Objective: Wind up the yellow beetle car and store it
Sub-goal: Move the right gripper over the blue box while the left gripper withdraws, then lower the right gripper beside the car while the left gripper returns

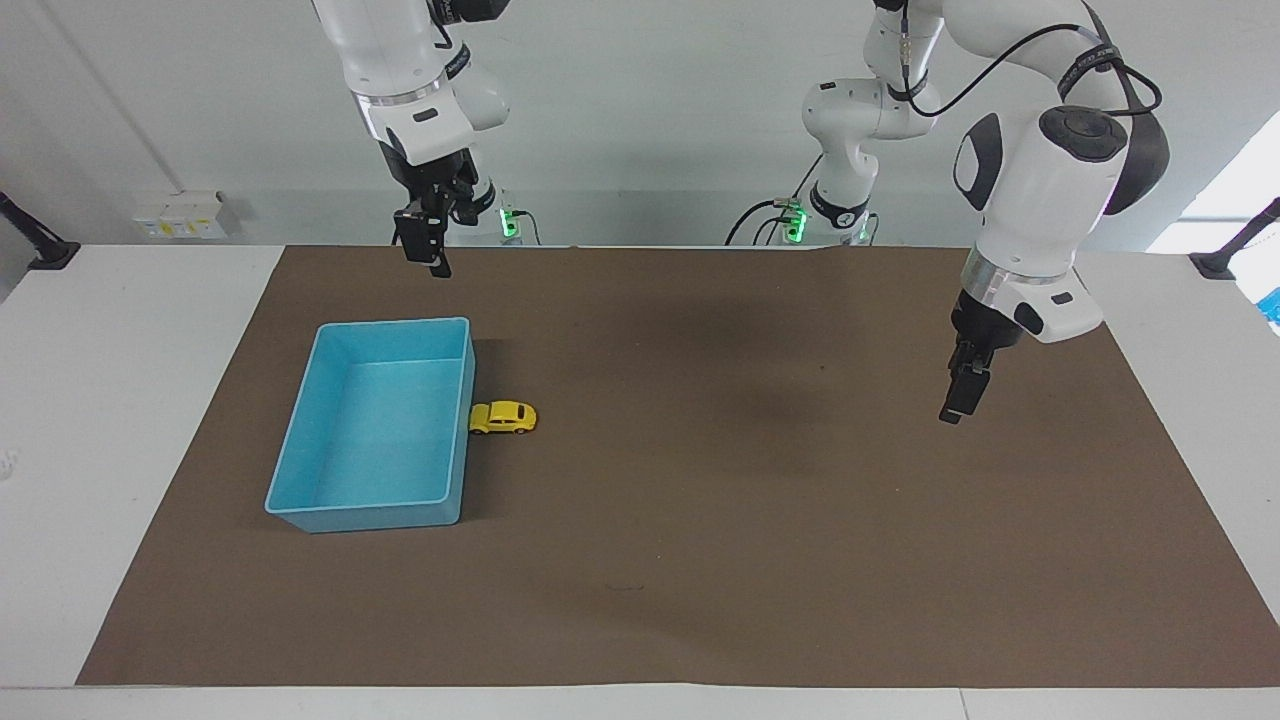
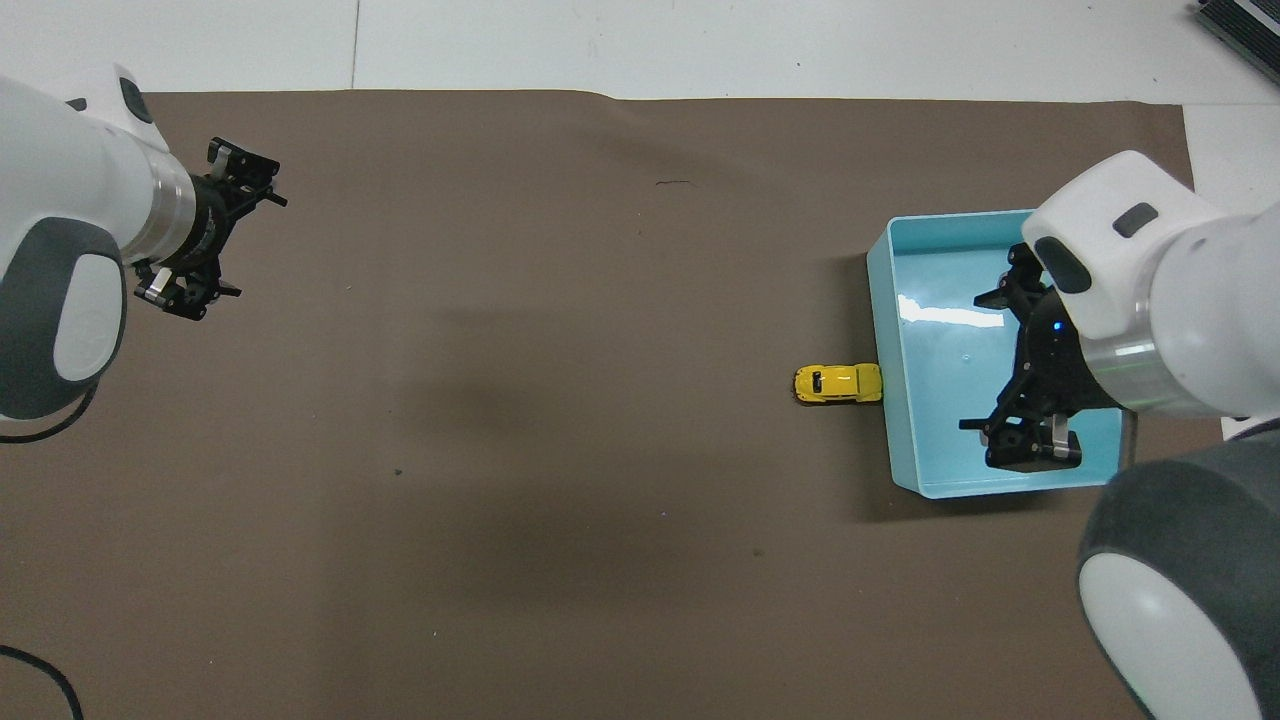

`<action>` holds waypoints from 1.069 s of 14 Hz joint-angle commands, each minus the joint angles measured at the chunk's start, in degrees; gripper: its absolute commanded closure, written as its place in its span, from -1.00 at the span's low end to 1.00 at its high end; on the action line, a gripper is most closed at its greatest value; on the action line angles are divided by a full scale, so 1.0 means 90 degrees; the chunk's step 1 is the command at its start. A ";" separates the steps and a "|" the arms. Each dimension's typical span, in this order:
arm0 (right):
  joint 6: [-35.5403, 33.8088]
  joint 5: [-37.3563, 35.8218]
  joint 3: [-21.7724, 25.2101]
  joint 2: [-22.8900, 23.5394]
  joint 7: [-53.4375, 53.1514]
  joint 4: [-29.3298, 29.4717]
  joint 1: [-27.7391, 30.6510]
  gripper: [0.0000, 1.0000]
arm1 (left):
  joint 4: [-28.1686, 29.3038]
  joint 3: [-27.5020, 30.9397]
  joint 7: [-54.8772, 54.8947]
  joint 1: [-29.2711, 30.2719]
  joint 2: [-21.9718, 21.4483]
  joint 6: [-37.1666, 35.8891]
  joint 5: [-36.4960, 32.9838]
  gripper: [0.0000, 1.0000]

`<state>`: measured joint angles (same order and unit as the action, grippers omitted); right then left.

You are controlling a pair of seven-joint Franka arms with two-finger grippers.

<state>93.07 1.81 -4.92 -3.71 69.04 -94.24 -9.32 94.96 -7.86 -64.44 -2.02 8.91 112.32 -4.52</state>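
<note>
While both arms hang in the air, the car (image 1: 503, 417) sits on the brown mat (image 1: 700, 560) untouched.

Resting on its wheels, the car touches the outer wall of the blue bin (image 1: 300, 440), at the bin's 3 o'clock in the facing view, toward the middle of the tabletop (image 1: 110, 420). The right end effector (image 1: 424, 247) hangs high up at the bin, jaws apart and holding nothing. The left end effector (image 1: 960, 395) hangs over bare mat toward the left arm's end, also spread and holding nothing.
</note>
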 commanded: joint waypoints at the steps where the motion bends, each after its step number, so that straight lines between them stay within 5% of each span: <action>1: -0.0009 -0.0006 -0.0020 -0.0017 0.0599 -0.0096 0.0020 -1.00 | 0.0239 -0.0045 0.1238 0.0272 -0.0287 -0.0185 0.0111 -1.00; 15: 0.0537 0.0003 -0.0010 0.0393 0.1528 -0.0476 0.0029 -1.00 | 0.0142 -0.0055 0.6748 0.0566 -0.0775 -0.1240 0.0160 -1.00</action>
<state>96.00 1.81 -4.91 -0.01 80.37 -96.97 -9.39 95.44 -7.84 -8.32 2.25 4.24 103.11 -4.04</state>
